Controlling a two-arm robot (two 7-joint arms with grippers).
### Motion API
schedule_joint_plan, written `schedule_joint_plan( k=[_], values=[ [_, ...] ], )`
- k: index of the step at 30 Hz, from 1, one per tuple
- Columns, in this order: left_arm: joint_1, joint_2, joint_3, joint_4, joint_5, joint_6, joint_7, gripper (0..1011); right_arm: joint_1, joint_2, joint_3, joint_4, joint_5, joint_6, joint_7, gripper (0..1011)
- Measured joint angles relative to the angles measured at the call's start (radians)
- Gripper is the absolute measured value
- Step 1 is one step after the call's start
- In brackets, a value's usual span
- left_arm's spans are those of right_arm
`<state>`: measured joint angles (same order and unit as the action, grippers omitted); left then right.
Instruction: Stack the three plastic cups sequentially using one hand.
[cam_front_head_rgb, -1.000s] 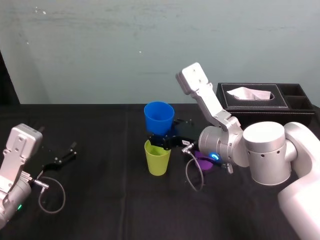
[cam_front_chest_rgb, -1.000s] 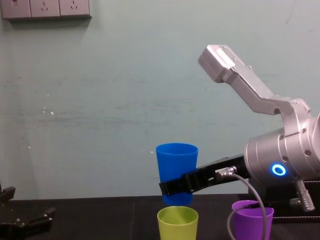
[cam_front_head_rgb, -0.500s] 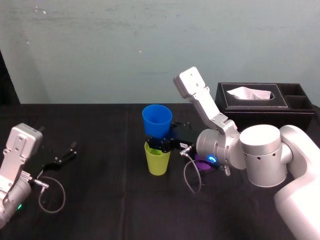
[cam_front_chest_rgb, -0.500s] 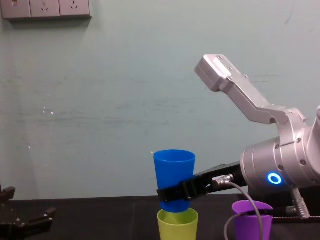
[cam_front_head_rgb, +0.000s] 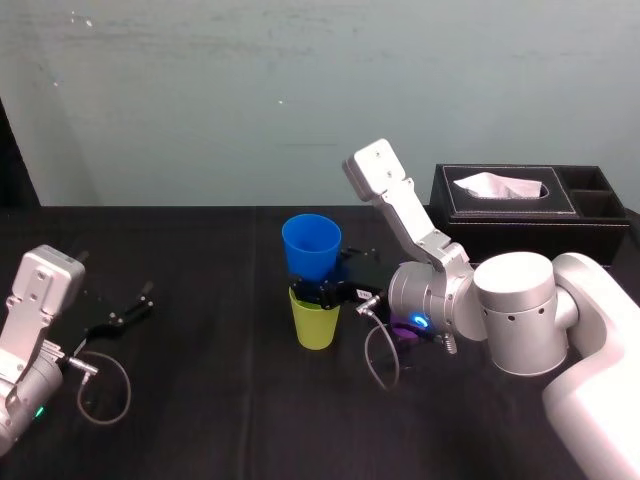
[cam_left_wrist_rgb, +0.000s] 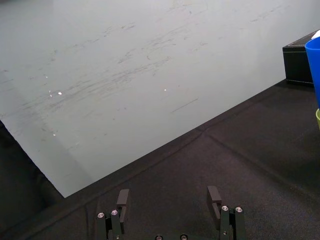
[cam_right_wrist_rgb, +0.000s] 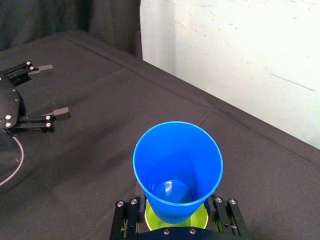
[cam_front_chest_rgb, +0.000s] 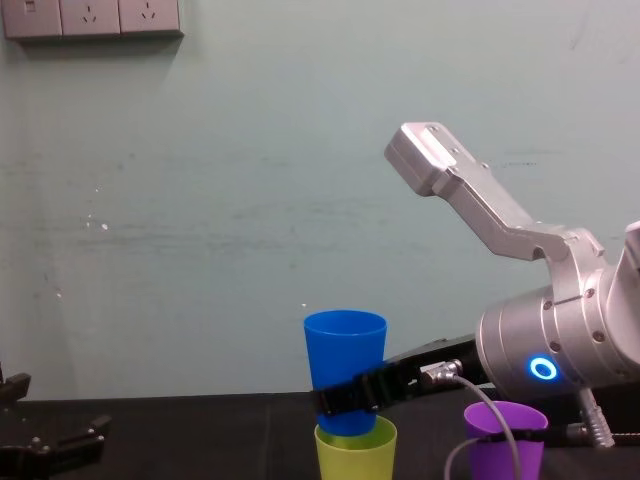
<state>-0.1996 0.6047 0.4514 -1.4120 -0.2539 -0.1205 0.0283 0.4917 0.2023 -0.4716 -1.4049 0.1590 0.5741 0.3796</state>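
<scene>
At the lower left of the head view the left arm (cam_front_head_rgb: 35, 310) sits parked on the black worktop (cam_front_head_rgb: 200, 400). Its left claw (cam_left_wrist_rgb: 168, 197) lies low over the cloth with its fingers spread and nothing between them, well apart from the cups.

Near the middle of the head view stands the yellow-green cup (cam_front_head_rgb: 315, 320), upright on the worktop. Directly above it is the blue cup (cam_front_head_rgb: 311, 247), mouth up and about upright. Its base dips just inside the yellow-green cup's mouth, while most of its body rises clear above the rim. In the right wrist view a ring of yellow-green shows around the blue base.

The right claw (cam_front_head_rgb: 318, 292) pinches the blue cup low on its wall, one finger on either side, just above the yellow-green rim. The claw reaches in from the right on the silver-grey right arm (cam_front_head_rgb: 500, 310), whose blue ring light (cam_front_chest_rgb: 543, 369) glows at the lower right of the chest view. A grey cable (cam_front_head_rgb: 375, 350) loops down from the wrist.

Further right, the purple cup (cam_front_chest_rgb: 505, 440) stands upright on the worktop — near the yellow-green cup but not touching it — below the wrist, with the cable crossing in front of it. At the upper right of the head view a black tissue box (cam_front_head_rgb: 540, 205) sits at the back of the worktop against the pale wall.
</scene>
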Motion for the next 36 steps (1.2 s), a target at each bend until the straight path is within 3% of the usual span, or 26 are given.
schedule_joint_plan(
  k=[36],
  values=[
    [0.000, 0.000, 0.000, 0.000, 0.000, 0.000, 0.000, 1000, -0.005, -0.007, 0.003, 0.030, -0.005, -0.011, -0.003, 681]
  ],
)
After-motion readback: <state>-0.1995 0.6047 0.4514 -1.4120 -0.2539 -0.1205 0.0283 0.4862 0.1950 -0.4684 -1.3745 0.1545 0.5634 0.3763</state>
